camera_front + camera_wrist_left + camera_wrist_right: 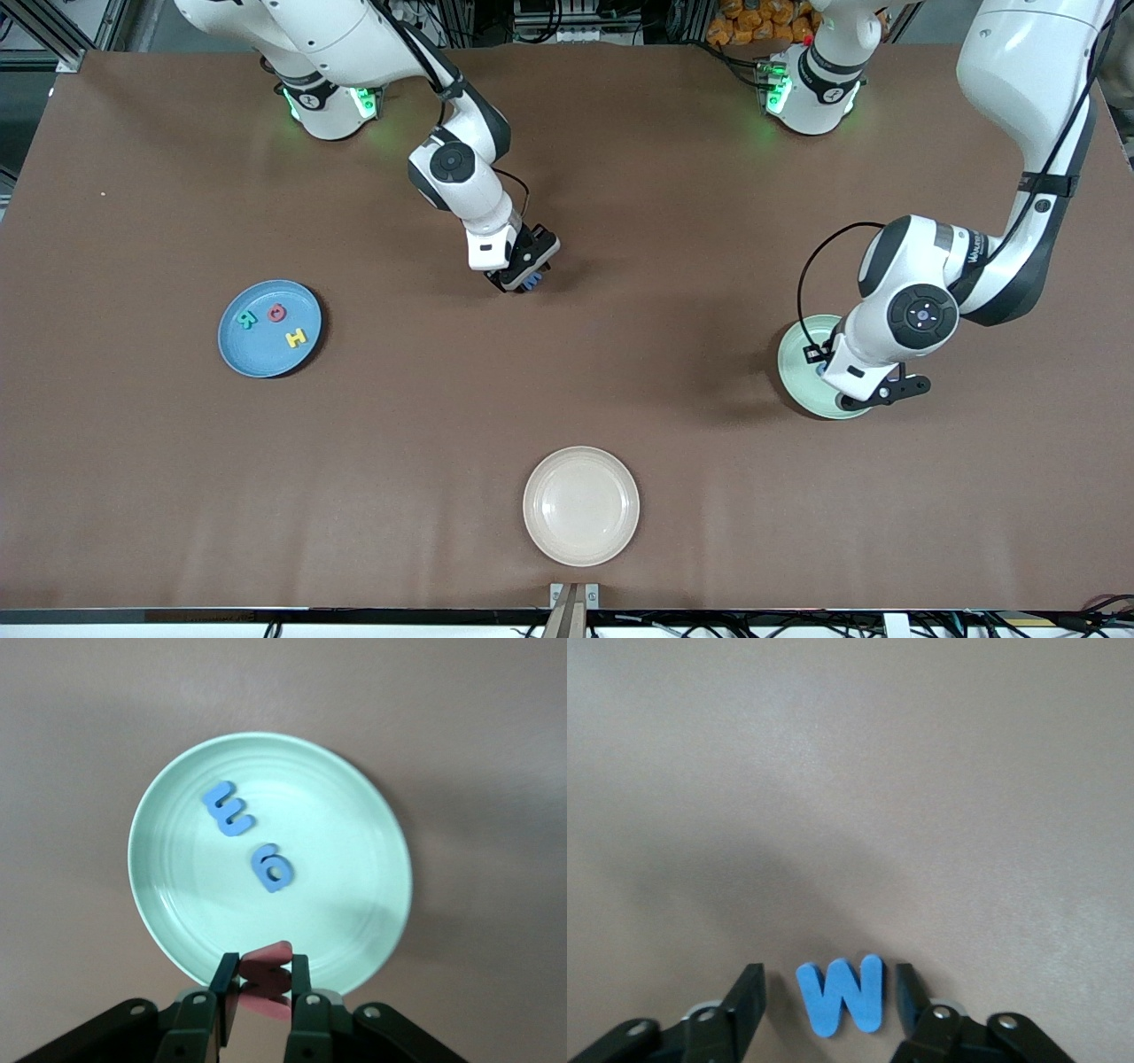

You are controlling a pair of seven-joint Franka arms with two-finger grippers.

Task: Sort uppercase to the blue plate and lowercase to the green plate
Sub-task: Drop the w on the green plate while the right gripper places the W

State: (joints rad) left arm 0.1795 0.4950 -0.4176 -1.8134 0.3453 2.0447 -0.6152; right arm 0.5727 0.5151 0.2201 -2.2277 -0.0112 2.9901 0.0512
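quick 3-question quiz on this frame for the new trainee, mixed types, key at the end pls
1. True or false: the blue plate holds three letters.
2. Which letter sits between the right tool's fingers? A) yellow H B) blue W C) teal R
3. What is the left tool holding, and over what?

Key:
1. True: teal R, red letter, yellow H.
2. B; it lies on the table, fingers apart either side.
3. A red letter, over the green plate, which already holds two blue letters.
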